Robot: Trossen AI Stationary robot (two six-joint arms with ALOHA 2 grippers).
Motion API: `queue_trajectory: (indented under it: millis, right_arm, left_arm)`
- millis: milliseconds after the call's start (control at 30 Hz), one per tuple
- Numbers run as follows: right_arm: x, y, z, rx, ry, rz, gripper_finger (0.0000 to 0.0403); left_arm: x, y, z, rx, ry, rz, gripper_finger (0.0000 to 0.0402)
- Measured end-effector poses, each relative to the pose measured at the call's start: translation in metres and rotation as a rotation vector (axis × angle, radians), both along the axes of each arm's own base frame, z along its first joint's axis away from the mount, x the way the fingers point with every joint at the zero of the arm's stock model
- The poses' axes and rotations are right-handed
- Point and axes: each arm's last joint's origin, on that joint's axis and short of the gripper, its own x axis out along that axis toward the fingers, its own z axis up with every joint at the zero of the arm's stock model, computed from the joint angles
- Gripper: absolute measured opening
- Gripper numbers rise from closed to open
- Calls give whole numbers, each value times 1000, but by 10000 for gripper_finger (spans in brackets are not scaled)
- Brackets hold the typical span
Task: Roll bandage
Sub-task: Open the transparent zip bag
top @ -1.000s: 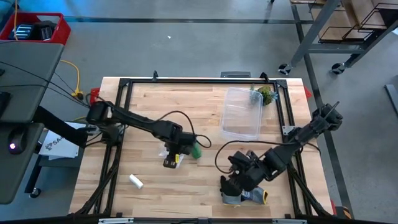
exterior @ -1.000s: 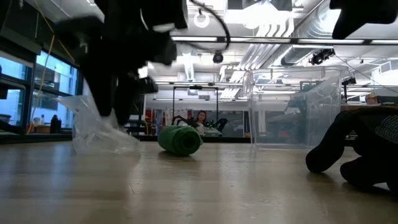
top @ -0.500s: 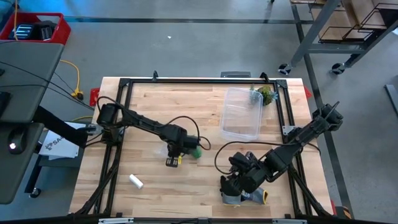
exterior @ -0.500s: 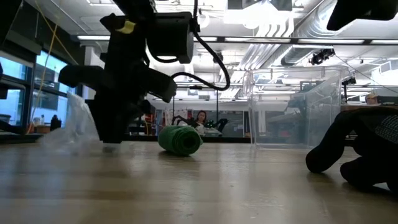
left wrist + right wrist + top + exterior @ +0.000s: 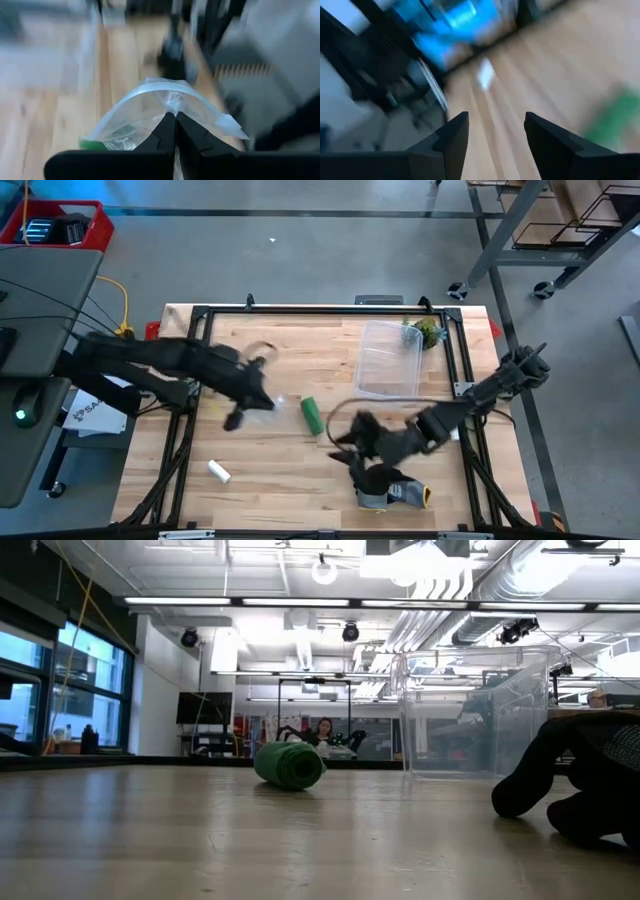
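The bandage [image 5: 311, 415] is a small green roll lying on its side on the wooden table, also plain in the low view [image 5: 290, 765]. My left gripper [image 5: 258, 398] hangs above the table just left of the roll, shut on a clear plastic bag [image 5: 165, 107]. My right gripper [image 5: 345, 448] stands open to the right of the roll, near the table's front, with nothing between its fingers [image 5: 455, 135]. The roll shows as a green blur [image 5: 615, 115] beyond them. My left gripper pinches the clear plastic bag between its two shut fingers at a crumpled spot [image 5: 173, 106] in the bag's middle. The bag bulges out beyond the fingertips to both sides. It is lifted clear of the table; none of it shows in the low view.
A clear plastic box [image 5: 390, 360] stands at the back right, with a small green plant [image 5: 428, 332] to its right. A dark grey glove [image 5: 390, 495] lies at the front right under my right arm. A small white cylinder [image 5: 219, 471] lies at the front left.
My left gripper has shut on the plastic bag beside the roll. It has then risen fast, lifting the bag off the table. The roll has stayed in place. My right gripper has tipped up off the glove and moved toward the roll.
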Motion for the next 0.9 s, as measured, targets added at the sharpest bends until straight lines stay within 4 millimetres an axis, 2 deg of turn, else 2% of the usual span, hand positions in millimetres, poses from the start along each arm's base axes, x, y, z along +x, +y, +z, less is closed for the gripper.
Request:
queue_trajectory:
  millis: [100, 200, 300, 400, 533, 667, 767, 900]
  right_arm:
    - [21, -25, 20, -44, -201, -29, 185]
    - [34, -52, 37, -95, -362, -56, 185]
    - [42, -75, 46, -83, -456, -56, 185]
    - [47, -88, 44, -28, -446, -47, 185]
    - [53, -93, 39, 135, -436, 26, 185]
    - [59, -93, 32, 218, -426, 24, 185]
    - [63, -92, 26, 272, -414, 12, 185]
    - [67, -92, 24, 282, -446, 13, 185]
  left_arm:
    - [-26, 5, 29, -59, -193, 76, 1]
    - [-37, 5, 38, -48, -270, 128, 1]
    - [-33, 1, 35, 2, -256, 131, 0]
    - [-19, -7, 25, 58, -217, 95, 0]
    - [-3, -20, 14, 217, -194, 83, 0]
    - [6, -31, 5, 417, -185, 51, 0]
    - [7, -37, 10, 509, -208, 43, 0]
    - [6, -37, 21, 519, -245, 52, 0]
